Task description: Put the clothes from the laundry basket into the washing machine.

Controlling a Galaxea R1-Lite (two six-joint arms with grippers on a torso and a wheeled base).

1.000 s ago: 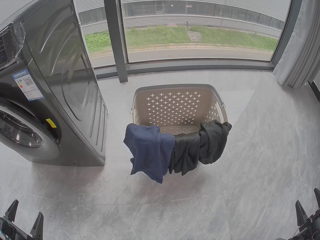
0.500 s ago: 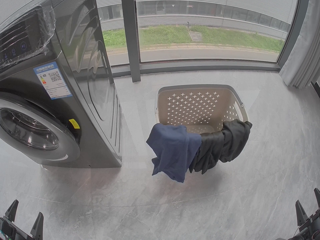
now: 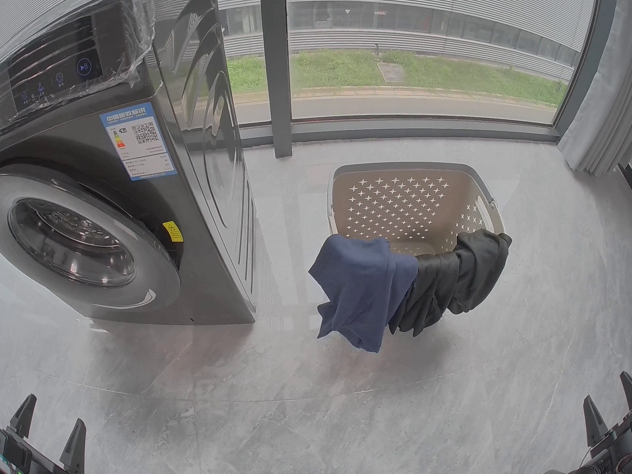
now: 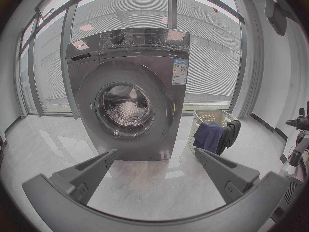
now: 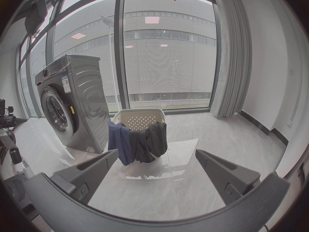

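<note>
Dark clothes (image 3: 368, 284) hide laundry basket (image 3: 408, 199) rim; left gripper (image 4: 155, 151), right gripper (image 5: 156, 152) both released.

Dark grey metal washing machine (image 3: 210, 185) w/ silver door ring (image 3: 157, 281), blue-white label (image 3: 138, 141). Beige plastic laundry basket (image 3: 401, 199), star-cutout pattern. Navy blue cloth garment (image 3: 362, 284); black cloth garment (image 3: 464, 274). Pale grey marble-veined floor tiles (image 3: 329, 416).

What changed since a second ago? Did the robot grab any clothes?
Only the robot itself moved: the head view swung toward the washing machine, showing more of its front. Nothing was grabbed. The blue garment and black garment hang over the laundry basket's near rim as before, and the left gripper and right gripper stay open and empty.
</note>
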